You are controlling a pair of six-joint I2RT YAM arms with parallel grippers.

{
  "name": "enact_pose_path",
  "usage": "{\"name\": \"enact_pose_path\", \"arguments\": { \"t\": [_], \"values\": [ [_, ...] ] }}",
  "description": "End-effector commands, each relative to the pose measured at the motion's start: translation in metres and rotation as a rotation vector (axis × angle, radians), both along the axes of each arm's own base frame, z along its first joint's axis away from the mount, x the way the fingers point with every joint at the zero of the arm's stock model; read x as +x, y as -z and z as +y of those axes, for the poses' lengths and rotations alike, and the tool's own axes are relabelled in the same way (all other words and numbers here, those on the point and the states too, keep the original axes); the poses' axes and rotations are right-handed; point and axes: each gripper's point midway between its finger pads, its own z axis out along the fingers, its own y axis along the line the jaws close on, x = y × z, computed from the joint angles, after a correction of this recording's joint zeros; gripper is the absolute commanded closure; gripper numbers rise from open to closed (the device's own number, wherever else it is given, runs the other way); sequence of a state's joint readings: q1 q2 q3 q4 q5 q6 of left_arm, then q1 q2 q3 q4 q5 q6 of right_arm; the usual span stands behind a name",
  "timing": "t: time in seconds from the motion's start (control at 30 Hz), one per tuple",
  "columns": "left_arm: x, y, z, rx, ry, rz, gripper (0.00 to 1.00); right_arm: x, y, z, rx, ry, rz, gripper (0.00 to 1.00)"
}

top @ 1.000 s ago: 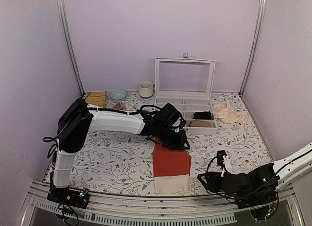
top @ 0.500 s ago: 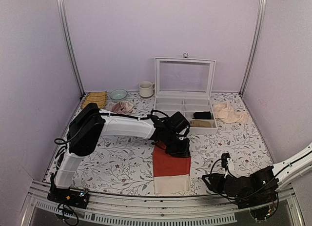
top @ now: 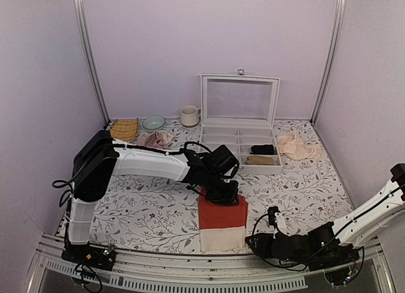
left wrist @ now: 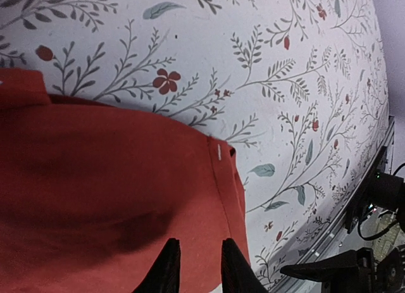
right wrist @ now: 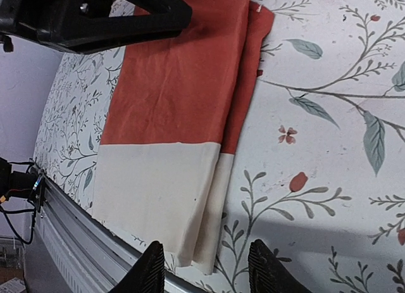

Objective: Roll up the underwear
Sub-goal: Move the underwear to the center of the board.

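The underwear (top: pixel 222 216) looks light and limp, best pinched at its far red edge, where the left claw (left wrist: pixel 199 245) hovers slightly parted and empty; the right claw (right wrist: pixel 205 245) is released too.

Folded red-orange underwear (top: pixel 223 222), seemingly flat

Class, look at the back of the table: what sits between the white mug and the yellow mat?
A pale bowl, between the mug and the mat; only the top view shows it.

Lab booth: lilac walls (top: pixel 209 33), aluminium frame (top: pixel 88 59)
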State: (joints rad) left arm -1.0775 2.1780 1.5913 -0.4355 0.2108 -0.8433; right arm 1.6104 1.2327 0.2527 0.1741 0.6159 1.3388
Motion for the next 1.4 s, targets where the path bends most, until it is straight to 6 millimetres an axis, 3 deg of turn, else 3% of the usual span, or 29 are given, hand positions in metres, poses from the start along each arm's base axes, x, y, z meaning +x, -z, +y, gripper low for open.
{"name": "enact_pose_path", "arguments": {
  "t": [0.0,0.43,0.67,0.97,1.23,1.37],
  "values": [
    [-0.009,-0.034,-0.003,-0.091,0.006,-0.044,0.76,-0.009,0.0,0.023,0.038,-0.027,0.046,0.56],
    [-0.021,-0.022,0.0,-0.12,0.03,-0.022,0.77,-0.017,0.018,0.039,0.021,-0.013,0.125,0.6],
    [-0.021,-0.021,0.002,-0.119,0.03,-0.023,0.77,-0.014,0.022,0.028,0.027,0.025,0.138,0.64],
    [-0.017,-0.022,-0.004,-0.129,0.03,-0.022,0.77,-0.009,0.016,0.023,0.028,0.054,0.116,0.81],
    [-0.007,-0.022,-0.024,-0.14,0.039,-0.018,0.75,-0.01,0.018,0.024,0.008,0.041,0.108,1.0],
    [-0.003,-0.013,-0.033,-0.117,0.048,-0.006,0.74,-0.009,0.018,0.024,0.007,0.041,0.104,1.0]
  ]
}}
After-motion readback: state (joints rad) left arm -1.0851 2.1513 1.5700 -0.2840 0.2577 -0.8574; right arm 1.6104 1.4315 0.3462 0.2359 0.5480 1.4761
